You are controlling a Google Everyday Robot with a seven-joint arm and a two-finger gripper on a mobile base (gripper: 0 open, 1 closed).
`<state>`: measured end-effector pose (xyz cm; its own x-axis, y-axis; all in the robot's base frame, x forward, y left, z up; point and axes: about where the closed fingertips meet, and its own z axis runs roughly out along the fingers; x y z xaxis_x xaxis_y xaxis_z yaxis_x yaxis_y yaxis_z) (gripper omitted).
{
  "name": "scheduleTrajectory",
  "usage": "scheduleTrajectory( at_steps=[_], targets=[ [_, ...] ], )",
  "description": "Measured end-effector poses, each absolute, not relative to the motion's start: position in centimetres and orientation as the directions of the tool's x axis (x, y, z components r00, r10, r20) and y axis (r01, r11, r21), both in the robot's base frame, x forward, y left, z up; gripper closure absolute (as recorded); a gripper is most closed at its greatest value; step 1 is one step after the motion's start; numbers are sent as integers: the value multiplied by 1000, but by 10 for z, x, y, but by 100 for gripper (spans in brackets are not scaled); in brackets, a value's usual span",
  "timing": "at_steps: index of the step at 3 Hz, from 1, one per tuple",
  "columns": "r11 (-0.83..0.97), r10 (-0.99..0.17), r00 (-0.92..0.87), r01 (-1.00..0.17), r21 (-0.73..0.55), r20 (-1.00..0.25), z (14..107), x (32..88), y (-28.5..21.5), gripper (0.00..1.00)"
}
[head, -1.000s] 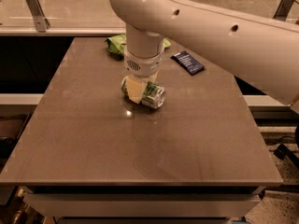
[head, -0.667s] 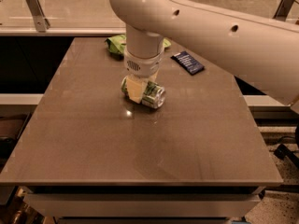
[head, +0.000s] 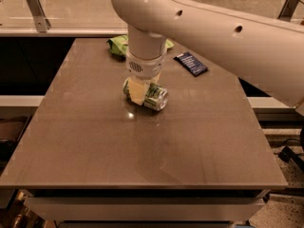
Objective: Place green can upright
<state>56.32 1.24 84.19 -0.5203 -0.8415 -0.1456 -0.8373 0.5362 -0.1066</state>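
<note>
The robot's end effector [head: 139,93] stands vertically over the green can [head: 156,98], which lies on its side just toward 12 o'clock from the middle of the table [head: 95,146], its silver end facing 4 o'clock. Whether the grip is clenched or loose cannot be told. Straddling the can across its body probably serves to lift it, while a green snack bag [head: 116,44] at 12 o'clock and a dark blue packet [head: 191,63] at 2 o'clock lie well apart

Test lab, it seems: bare brown square table [head: 95,141]; metal-bracketed glass partition [head: 71,11] behind; gripper [head: 142,93] low at mid-table.
</note>
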Motion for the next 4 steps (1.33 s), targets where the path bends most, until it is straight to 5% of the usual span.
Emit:
scheduleTrajectory(
  at_steps=[4],
  targets=[
    [519, -824, -463, -848, -104, -327, 875, 570, 0, 100]
  ],
)
